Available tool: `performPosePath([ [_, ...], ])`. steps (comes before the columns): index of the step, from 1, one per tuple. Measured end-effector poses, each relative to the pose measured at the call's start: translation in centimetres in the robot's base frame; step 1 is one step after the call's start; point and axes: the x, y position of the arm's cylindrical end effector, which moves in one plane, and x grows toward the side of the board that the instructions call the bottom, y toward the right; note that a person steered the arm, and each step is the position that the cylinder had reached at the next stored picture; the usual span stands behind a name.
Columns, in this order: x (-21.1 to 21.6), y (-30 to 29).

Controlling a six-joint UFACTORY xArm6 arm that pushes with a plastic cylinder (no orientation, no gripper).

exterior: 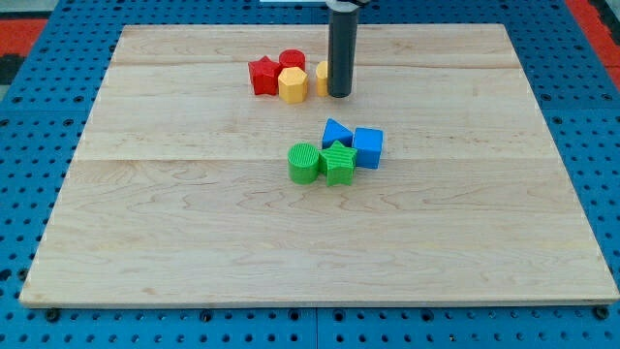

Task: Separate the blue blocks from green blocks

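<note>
Two blue blocks and two green blocks sit bunched near the board's middle. A blue triangular block [335, 131] touches a blue cube [368, 147] to its right. A green cylinder [303, 162] lies at the left, touching a green star-shaped block [339, 164] that lies just below the blue triangular block. My tip [339, 94] is above the cluster toward the view's top, about a block's width from the blue triangular block and touching none of the blue or green blocks.
A red star-shaped block [263, 76], a red cylinder [293, 61], a yellow hexagonal block [293, 84] and another yellow block [323, 78], partly hidden behind the rod, cluster left of my tip. The wooden board [194, 233] lies on a blue perforated table.
</note>
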Motion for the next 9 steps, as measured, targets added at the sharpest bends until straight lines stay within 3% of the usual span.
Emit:
performPosePath([
  [1,1.2,0.2],
  [2,1.4,7.2],
  [3,6.4,12.2],
  [4,12.7,12.5],
  [5,10.5,5.6],
  [6,5.6,0.4],
  [8,9.1,-0.4],
  [9,9.1,-4.5],
])
